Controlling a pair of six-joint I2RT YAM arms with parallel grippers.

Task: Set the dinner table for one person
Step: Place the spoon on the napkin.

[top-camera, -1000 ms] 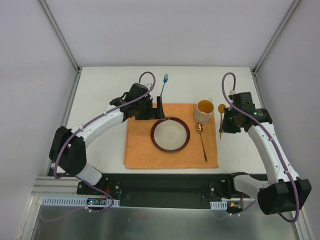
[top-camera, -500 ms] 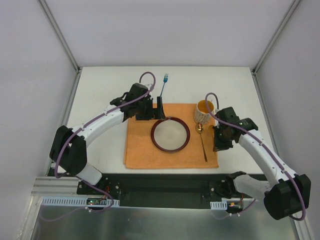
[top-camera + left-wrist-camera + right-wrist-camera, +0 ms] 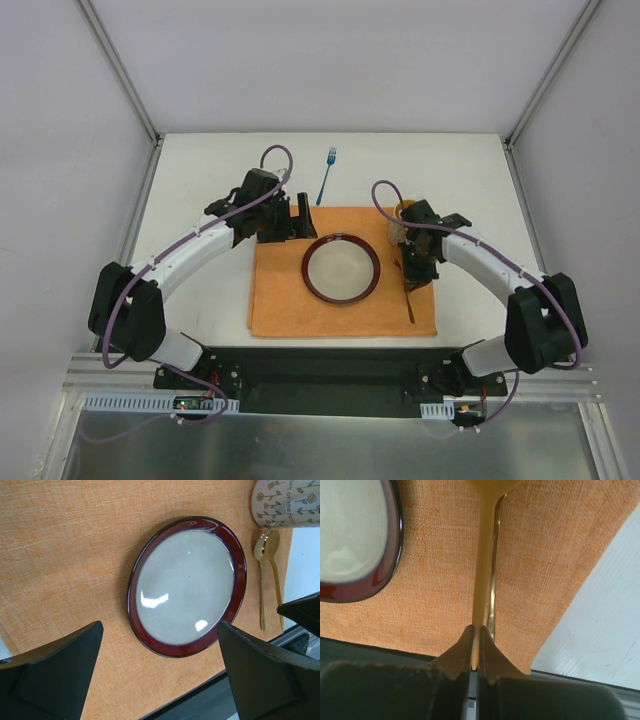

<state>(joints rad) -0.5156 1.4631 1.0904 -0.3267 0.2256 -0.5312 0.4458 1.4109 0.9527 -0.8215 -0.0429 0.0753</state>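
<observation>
On the white dinner table (image 3: 200, 180) lies an orange placemat (image 3: 280, 300) with a red-rimmed plate (image 3: 341, 268) in its middle. A flowered mug (image 3: 287, 502) stands at the placemat's far right, partly hidden by my right arm in the top view. A gold spoon (image 3: 409, 300) lies right of the plate. My right gripper (image 3: 413, 270) is shut on the handle of a yellow spoon (image 3: 481, 575) and holds it just over the gold spoon (image 3: 494, 565). My left gripper (image 3: 300, 213) is open and empty above the placemat's far-left part. A blue fork (image 3: 326, 175) lies beyond the placemat.
Grey frame posts (image 3: 150, 140) stand at the table's far corners. The black base rail (image 3: 330, 365) runs along the near edge. Bare white table (image 3: 600, 610) shows right of the placemat.
My right arm has swung left from the bare table onto the placemat, carrying the yellow spoon over the gold spoon. My left gripper has shifted slightly left.
</observation>
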